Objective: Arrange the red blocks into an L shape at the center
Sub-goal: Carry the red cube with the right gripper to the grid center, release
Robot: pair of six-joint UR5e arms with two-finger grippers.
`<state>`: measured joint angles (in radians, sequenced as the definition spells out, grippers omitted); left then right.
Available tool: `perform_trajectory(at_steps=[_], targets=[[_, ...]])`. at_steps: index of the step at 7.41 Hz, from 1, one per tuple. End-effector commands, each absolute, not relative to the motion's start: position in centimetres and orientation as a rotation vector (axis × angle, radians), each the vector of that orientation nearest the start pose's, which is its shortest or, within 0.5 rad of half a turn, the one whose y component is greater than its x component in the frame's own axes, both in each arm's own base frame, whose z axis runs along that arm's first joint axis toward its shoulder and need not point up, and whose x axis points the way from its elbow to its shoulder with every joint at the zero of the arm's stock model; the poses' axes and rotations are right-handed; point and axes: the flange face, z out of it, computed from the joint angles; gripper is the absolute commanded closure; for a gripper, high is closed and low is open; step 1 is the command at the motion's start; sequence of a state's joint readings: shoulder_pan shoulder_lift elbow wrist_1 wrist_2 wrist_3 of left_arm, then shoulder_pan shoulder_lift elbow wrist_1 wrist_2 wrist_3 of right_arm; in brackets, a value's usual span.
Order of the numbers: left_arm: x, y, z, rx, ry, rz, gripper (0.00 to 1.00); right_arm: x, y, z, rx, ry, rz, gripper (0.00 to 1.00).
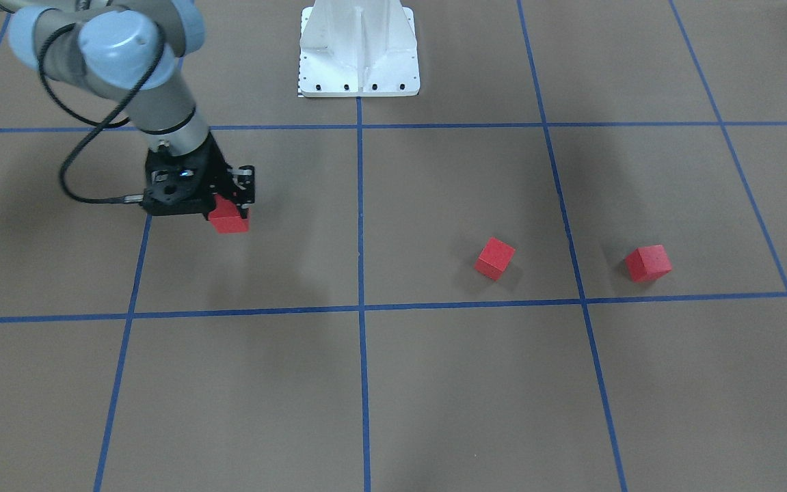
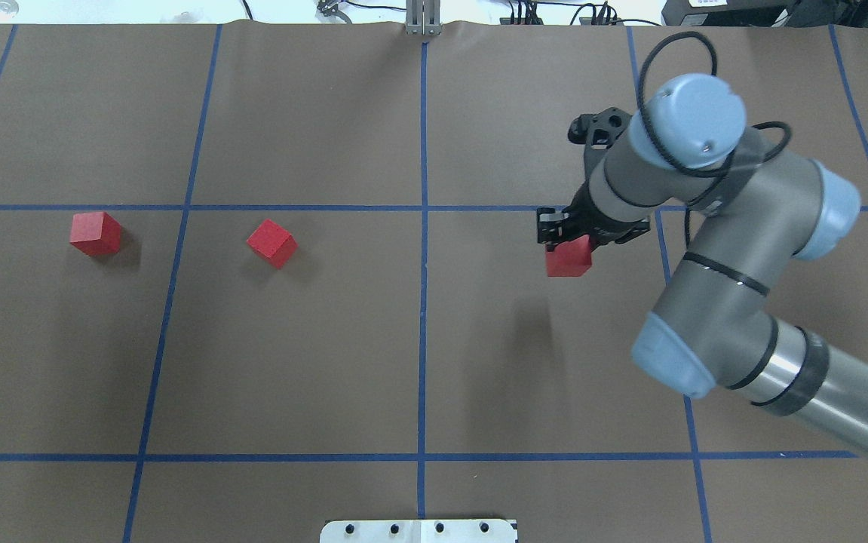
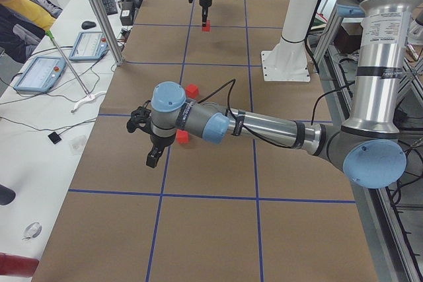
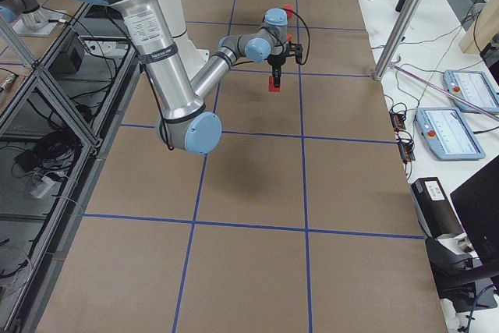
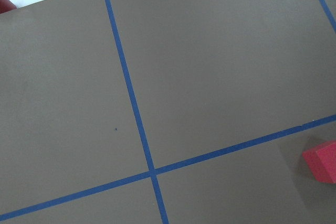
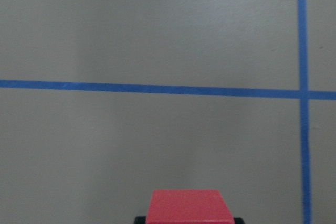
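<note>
Right gripper (image 2: 563, 243) clamped on one red block (image 2: 568, 261), aloft right of the centre line (image 2: 423, 317); second block (image 2: 271, 243) and third block (image 2: 95, 232) lie left; left gripper (image 3: 153, 158) empty, open or shut unreadable; risk: block may twist in the pinch, landing crooked.

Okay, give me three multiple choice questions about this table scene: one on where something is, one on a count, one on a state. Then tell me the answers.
1. Relative to the middle tape line, the two loose red blocks lie:
A) both on the robot's left side
B) both on the robot's right side
C) one on each side

2. How many red blocks are there in all?
A) two
B) three
C) four

3. The right gripper is:
A) open and empty
B) shut on a red block
C) shut on nothing

Answers:
1 A: both sit left of the line in the overhead view.
2 B: there are two loose blocks plus the held block.
3 B: a red block sits clamped between its fingers.
</note>
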<state>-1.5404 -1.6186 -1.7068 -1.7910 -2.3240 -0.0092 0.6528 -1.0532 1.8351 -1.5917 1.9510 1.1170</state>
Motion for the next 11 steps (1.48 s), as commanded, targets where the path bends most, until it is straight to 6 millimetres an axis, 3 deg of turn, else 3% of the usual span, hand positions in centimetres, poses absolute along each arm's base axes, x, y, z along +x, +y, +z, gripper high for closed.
perform_trajectory(at_steps=[1, 2, 4, 9, 11], targets=[[-5.0, -52.8, 54.4, 0.37, 0.75, 0.171, 0.0, -53.8, -42.5, 19.4, 0.054, -0.837, 0.111, 1.0], [-5.0, -52.8, 54.4, 0.367, 0.75, 0.17, 0.0, -57.1, -41.7, 17.9, 0.043, -0.828, 0.107, 1.0], [-4.9, -52.7, 54.6, 0.363, 0.751, 0.17, 0.0, -61.1, -40.8, 18.5, 0.029, -0.789, 0.082, 1.0], [-4.9, -52.8, 54.7, 0.363, 0.751, 0.17, 0.0, -62.3, -40.3, 19.1, 0.026, -0.799, 0.074, 1.0], [-4.9, -52.8, 54.7, 0.363, 0.751, 0.17, 0.0, -62.3, -40.3, 19.2, 0.025, -0.798, 0.074, 0.79]])
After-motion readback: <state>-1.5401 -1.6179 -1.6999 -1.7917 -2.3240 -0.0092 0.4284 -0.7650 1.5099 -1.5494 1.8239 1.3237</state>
